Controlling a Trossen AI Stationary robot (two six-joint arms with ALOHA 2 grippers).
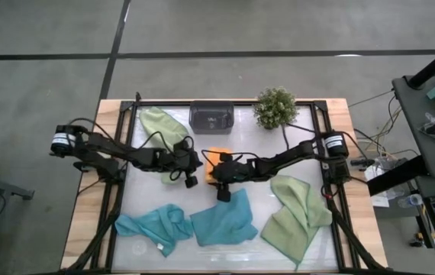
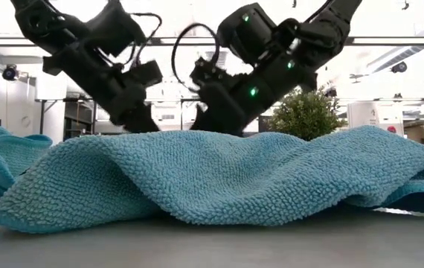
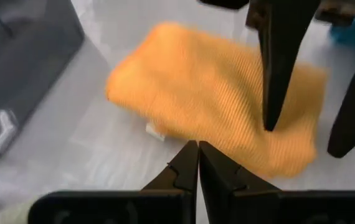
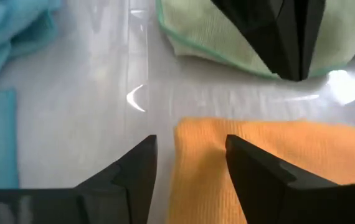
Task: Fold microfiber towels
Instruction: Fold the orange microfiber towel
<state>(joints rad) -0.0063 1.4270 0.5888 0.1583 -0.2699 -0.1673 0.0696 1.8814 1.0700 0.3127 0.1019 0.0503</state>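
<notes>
dark grey tray (image 1: 211, 117) – table's far edge | potted plant (image 1: 276, 107) – just right of tray

Nubbly looped teal towel (image 2: 219, 175), finely ribbed orange towel (image 3: 215, 106), glossy pale table (image 4: 90, 93), wooden edges.

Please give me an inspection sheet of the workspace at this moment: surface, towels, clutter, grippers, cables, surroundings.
Surface: pale table top in a wooden frame.
Job's things: orange towel folded at centre; two teal towels and sage towel crumpled in front; second sage towel at back left.
Clutter: dark tray, potted plant.
Grippers: left gripper shut beside the orange towel; right gripper open over its edge.
Cables: loops along both arms.
Surroundings: equipment desk at right.
</notes>
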